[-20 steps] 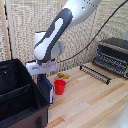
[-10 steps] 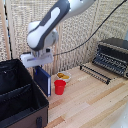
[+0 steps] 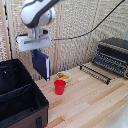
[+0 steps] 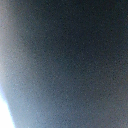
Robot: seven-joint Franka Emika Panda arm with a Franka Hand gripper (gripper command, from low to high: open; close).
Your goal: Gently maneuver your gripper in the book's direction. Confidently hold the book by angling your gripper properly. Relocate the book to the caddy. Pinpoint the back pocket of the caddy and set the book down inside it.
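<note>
Navy-blue, thin flat book (image 3: 41, 64) hangs upright, pinched at its top by the white boxy gripper (image 3: 36, 49), lifted clear of the table beside the large black fabric caddy (image 3: 20, 100), presumably so it can slot edge-first into a pocket.

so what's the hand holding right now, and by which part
The hand holds the book by its top edge; the book hangs clear above the table.

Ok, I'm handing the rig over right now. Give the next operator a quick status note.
Gripper: shut on the book, which hangs upright in the air beside the caddy.
Wrist view: dark blur, no help.
Red cup and a small tray sit on the table just beyond the book; toaster oven at the exterior view's right.
Done: book grasped and lifted.
Left: carry it over the caddy, lower it into the back pocket, release.
</note>
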